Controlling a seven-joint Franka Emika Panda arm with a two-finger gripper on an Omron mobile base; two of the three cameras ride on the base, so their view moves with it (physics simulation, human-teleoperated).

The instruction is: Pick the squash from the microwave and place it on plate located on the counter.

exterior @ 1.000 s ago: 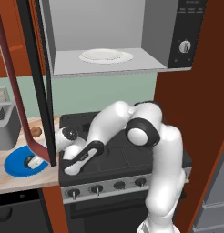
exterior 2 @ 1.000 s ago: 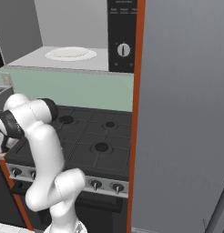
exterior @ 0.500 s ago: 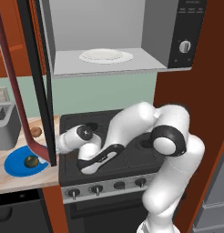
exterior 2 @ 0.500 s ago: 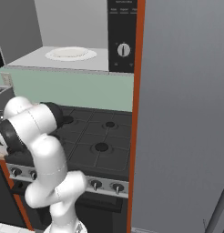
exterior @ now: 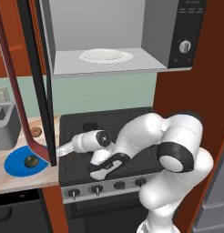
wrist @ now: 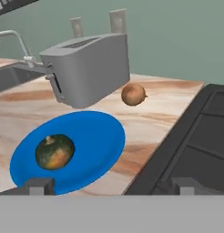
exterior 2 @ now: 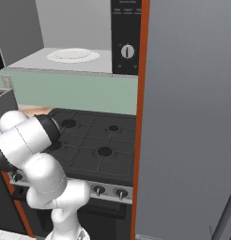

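One item to check first: squash [wrist: 54,151] resting on blue plate [wrist: 96,139], left of plate centre, upright-ish, on tan counter [wrist: 150,119]; same in left base view, squash [exterior: 31,161] on plate [exterior: 13,167] at counter [exterior: 13,183] edge beside stovetop [exterior: 114,122]. Gripper [wrist: 114,186] spread wide, fingertips [wrist: 41,185] far apart, nothing between them, apart from squash and hovering near plate's rim on the stovetop side. Seen in left base view as gripper [exterior: 60,150] low over the stove's left edge, close under the hanging microwave door [exterior: 37,91]. Microwave [exterior: 109,32] cavity open above, white plate inside empty. Placement judged done; step in hand looks like clearing away. To do well: keep fingers spread, back off over stovetop [wrist: 196,136] rather than across plate, lift gently so no finger clips the rim or rolls the squash, mind the door edge right beside the wrist. Toaster [wrist: 86,68] and brown egg-shaped object [wrist: 133,94] behind plate, well apart from gripper, no need to go near.
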